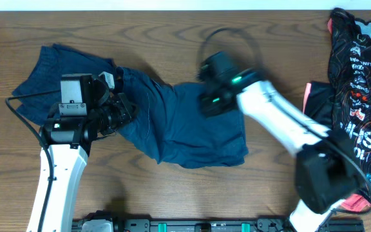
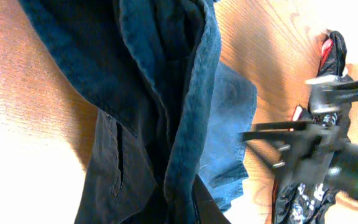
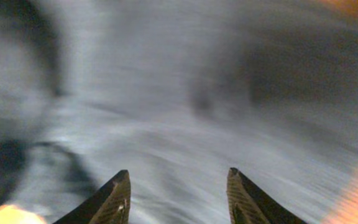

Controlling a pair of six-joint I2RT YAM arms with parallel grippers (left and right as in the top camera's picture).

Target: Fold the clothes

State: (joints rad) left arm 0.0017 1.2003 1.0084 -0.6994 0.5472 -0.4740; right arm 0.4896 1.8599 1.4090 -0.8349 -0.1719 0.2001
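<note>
At far right, printed black jersey point(image 1: 361, 77), well apart from navy shorts point(image 1: 179, 125)

Matt navy cloth shorts point(image 1: 179, 122), wood-grain table point(image 1: 160, 38), glossy printed garment point(image 1: 362, 84)

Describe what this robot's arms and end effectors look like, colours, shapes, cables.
Both arms have white tubular links with black joint housings. The left arm carries a grey boxy camera module and a thin black cable looping beside it. The right arm shows green lights and a black cable loop. The right end effector has two dark, tapered, pointed fingers.
</note>
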